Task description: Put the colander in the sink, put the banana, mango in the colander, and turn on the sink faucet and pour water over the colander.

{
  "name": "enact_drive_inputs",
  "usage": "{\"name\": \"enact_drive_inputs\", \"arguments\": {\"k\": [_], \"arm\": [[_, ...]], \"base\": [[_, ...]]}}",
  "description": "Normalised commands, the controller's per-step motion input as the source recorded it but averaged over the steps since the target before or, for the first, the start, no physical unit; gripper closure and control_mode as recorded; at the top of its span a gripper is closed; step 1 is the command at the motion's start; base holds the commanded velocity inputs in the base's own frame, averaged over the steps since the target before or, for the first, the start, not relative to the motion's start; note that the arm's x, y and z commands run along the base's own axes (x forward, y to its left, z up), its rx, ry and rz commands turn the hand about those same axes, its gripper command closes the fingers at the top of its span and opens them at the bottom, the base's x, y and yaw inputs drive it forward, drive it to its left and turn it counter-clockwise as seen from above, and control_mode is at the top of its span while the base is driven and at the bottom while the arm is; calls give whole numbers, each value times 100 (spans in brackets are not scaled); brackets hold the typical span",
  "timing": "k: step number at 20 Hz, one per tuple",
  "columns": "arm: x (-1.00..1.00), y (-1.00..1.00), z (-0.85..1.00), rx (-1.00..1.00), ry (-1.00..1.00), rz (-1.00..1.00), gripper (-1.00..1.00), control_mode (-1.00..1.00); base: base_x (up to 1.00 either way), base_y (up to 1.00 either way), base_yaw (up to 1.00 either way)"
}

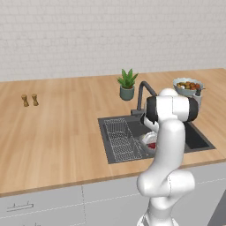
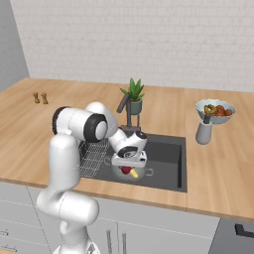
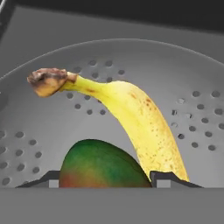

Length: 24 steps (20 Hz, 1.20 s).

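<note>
The light-grey perforated colander [image 3: 183, 74] sits in the dark sink [image 2: 168, 154], near its front edge. A yellow banana [image 3: 140, 118] lies curved across the colander's floor. Beside it is the green-red mango [image 3: 103, 166], which fills the gap between my fingertips. My gripper [image 3: 105, 180] reaches down into the colander [image 2: 144, 173] and is shut on the mango [image 2: 126, 170]. The banana [image 2: 134, 173] shows as a yellow spot next to the mango. The dark faucet [image 2: 126, 106] stands behind the sink, just beyond my hand. My arm hides most of the colander [image 1: 148, 140] in the left base view.
A wire rack [image 1: 121, 139] fills the sink's left part. A potted plant [image 1: 127, 84] stands behind the faucet. A bowl of fruit [image 2: 216, 110] and a grey jar [image 2: 203, 131] sit right of the sink. Two small shakers [image 1: 29, 100] stand far left.
</note>
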Motion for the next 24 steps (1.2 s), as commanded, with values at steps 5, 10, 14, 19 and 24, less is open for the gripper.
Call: {"name": "enact_drive_inputs", "arguments": {"k": [5,10,14,19,24], "arm": [[7,5,-20,0,0,0,100,-100],[-12,32,-14,0,0,0,-100,-100],[-28,40,-3,0,0,-3,-100,-100],[-37,23,0,-3,-4,-10,-100,-100],[-12,2,1,-7,-4,-13,-100,-100]], "base": [[0,0,0],[0,0,0],[0,0,0],[0,0,0],[0,0,0]]}}
